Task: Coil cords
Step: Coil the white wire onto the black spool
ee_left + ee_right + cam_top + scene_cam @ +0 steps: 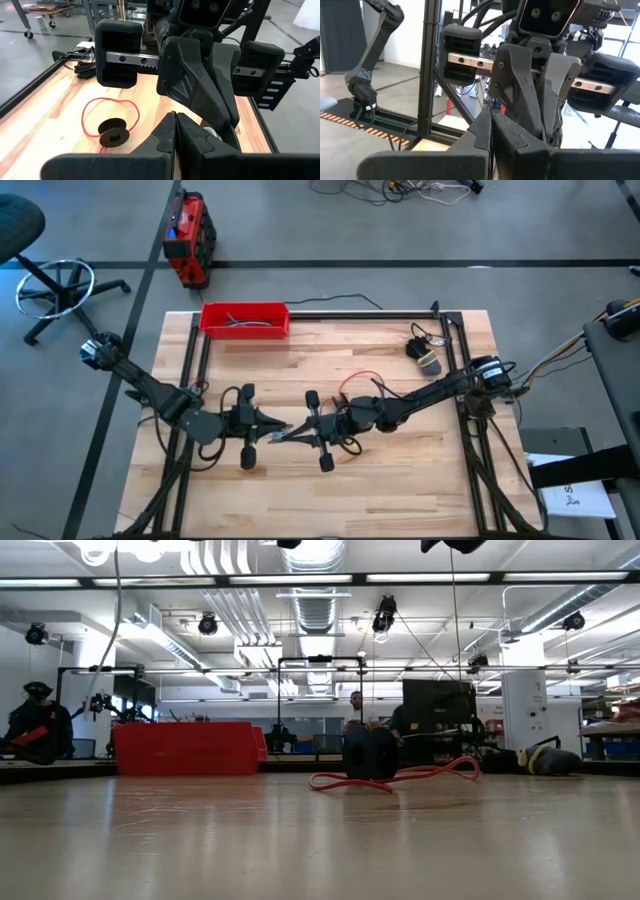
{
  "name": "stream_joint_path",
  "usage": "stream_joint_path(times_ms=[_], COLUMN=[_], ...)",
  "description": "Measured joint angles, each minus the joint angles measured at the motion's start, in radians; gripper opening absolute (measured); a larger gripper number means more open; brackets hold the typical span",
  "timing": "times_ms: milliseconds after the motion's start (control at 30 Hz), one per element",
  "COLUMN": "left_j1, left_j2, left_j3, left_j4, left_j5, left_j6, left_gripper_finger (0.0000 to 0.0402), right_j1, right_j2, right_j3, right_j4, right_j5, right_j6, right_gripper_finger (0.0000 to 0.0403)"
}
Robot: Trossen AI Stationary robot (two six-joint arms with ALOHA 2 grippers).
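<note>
Wood surface [400, 450]. My left gripper [283, 433] and right gripper [293, 433] tip to tip, both clenched, maybe pinching something thin. Red cord [107, 117] behind right gripper; right arm nearer.

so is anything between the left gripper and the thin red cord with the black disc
Yes: the right gripper sits tip to tip against the left gripper mid-table, with the thin red cord lying on the right arm's far side. Both are shut.

The red cord [362, 379] lies in loose loops near the middle of the table, flat on the wood, ending at a small round black disc [113, 133]. The white cord can be made out on the floor beyond the table.
</note>
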Motion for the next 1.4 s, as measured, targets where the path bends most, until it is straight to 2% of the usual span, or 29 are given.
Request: stream_joint_path(times_ms=[133, 233, 500, 667, 733, 833, 967, 1033, 1167, 1300, 1400], left_j1=[0.0, -0.005, -0.052, -0.087, -0.098, -0.104, -0.104, -0.103, -0.102, -0.102, -0.102], left_j2=[0.0, -0.001, -0.029, -0.026, -0.021, -0.014, -0.003, -0.002, -0.011, -0.029, -0.033], left_j3=[0.0, 0.0, -0.001, -0.014, -0.03, -0.077, -0.16, -0.183, -0.19, -0.131, -0.071], left_j4=[0.004, 0.013, 0.074, 0.236, 0.305, 0.452, 0.699, 0.739, 0.688, 0.525, 0.366], left_j5=[-0.005, -0.055, -0.172, -0.18, -0.178, -0.172, -0.118, -0.077, -0.066, -0.045, -0.047], left_j6=[0.013, 0.041, 0.127, 0.258, 0.3, 0.368, 0.469, 0.478, 0.468, 0.422, 0.397], left_gripper_finger=[0.0001, 0.0001, 0.0, 0.0, 0.0, 0.0, 0.0, 0.0, 0.0008, 0.0029, 0.0043], right_j1=[0.0, 0.002, 0.022, 0.033, 0.04, 0.049, 0.053, 0.056, 0.056, 0.059, 0.057], right_j2=[-0.001, -0.007, -0.067, -0.072, -0.072, -0.072, -0.073, -0.073, -0.077, -0.077, -0.068], right_j3=[0.01, 0.035, 0.133, 0.158, 0.159, 0.159, 0.159, 0.159, 0.185, 0.279, 0.327], right_j4=[-0.029, -0.084, -0.347, -0.34, -0.326, -0.301, -0.299, -0.313, -0.429, -0.678, -0.784], right_j5=[0.005, 0.059, 0.123, 0.12, 0.122, 0.126, 0.125, 0.121, 0.121, 0.136, 0.154], right_j6=[0.002, 0.011, -0.012, -0.013, -0.014, -0.017, -0.04, -0.057, -0.106, -0.178, -0.203], right_gripper_finger=[0.0, 0.0011, 0.0108, 0.0139, 0.0137, 0.0111, 0.0038, 0.0012, 0.0007, 0.0003, 0.0002])
